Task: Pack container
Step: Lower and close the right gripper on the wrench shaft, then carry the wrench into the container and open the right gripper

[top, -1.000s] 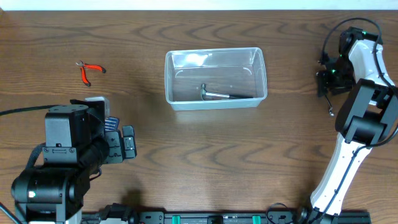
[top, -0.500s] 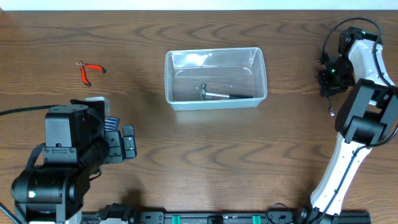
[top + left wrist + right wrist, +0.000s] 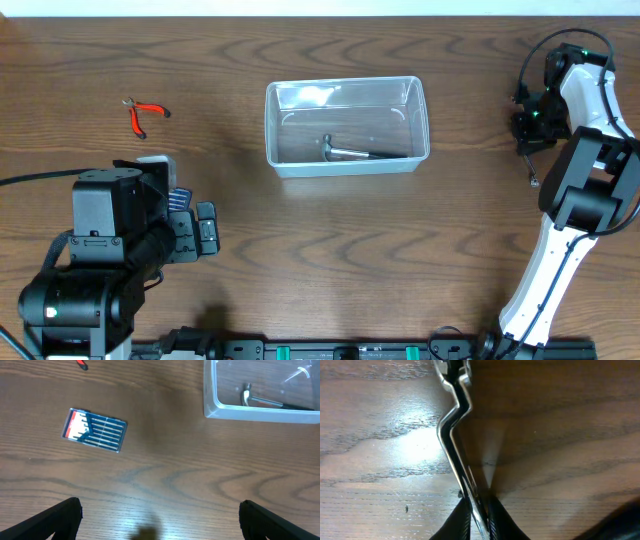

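1. Container. The clear container (image 3: pixel 347 92) stood on the wooden table (image 3: pixel 330 260) at centre, toward the far edge, well apart from both arms. A small hammer (image 3: pixel 347 153) lay flat inside along the near wall. In the left wrist view only the container's left part was in frame; the rest was cut off at the top and right edges.

2. Left gripper (image 3: pixel 160 516). The jaws stood wide apart and held nothing. Only the two dark fingertips (image 3: pixel 62 516) showed, at the bottom corners of the left wrist view. In the overhead view the arm body covered most of the gripper.

3. Right gripper (image 3: pixel 479 519). The jaws were pinched together on a thin metal tool (image 3: pixel 451 430) with a kink in its shaft. The tool's far end ran out of the top of the frame, so its type could not be told. Whether it rested on the table or hung just above it could not be told.

4. Other items. A flat case of bits (image 3: pixel 95 430) lay ahead of the left gripper. Red-handled pliers (image 3: pixel 145 113) lay far left; the left wrist view caught only a red tip.
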`<state>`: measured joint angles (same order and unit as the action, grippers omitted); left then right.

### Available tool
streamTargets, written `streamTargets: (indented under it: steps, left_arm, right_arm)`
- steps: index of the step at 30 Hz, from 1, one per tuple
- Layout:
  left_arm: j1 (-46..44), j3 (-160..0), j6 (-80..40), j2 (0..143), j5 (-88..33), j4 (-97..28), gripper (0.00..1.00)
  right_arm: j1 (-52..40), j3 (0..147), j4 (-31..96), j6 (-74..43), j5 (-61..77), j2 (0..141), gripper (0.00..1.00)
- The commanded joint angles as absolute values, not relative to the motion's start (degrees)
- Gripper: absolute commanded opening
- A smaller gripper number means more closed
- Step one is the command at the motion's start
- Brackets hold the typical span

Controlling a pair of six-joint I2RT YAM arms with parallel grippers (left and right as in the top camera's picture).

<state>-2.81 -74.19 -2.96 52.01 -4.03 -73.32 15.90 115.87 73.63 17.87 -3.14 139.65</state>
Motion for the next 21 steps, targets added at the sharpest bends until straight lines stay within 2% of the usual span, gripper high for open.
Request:
streamTargets:
  steps: [1, 7, 16, 21]
  left_arm:
    - [-2.63, -75.13, -2.37, 51.92, -3.14, -73.49, 0.98]
    - [-2.63, -75.13, -2.37, 51.92, -3.14, -73.49, 0.98]
    - [-2.63, -75.13, -2.37, 51.92, -3.14, -73.47, 0.99]
    - [-2.63, -75.13, -2.35, 51.92, -3.14, -73.47, 0.99]
  right_arm:
    - [15.55, 114.96, 73.28, 17.15, -2.52, 140.38, 0.1]
    - [15.55, 114.96, 73.28, 16.62, -2.52, 140.38, 0.01]
    - [15.22, 116.09, 74.52, 12.38, -2.59, 140.07, 0.01]
    - [12.03, 124.11, 79.24, 12.23, -2.44, 136.75, 0.01]
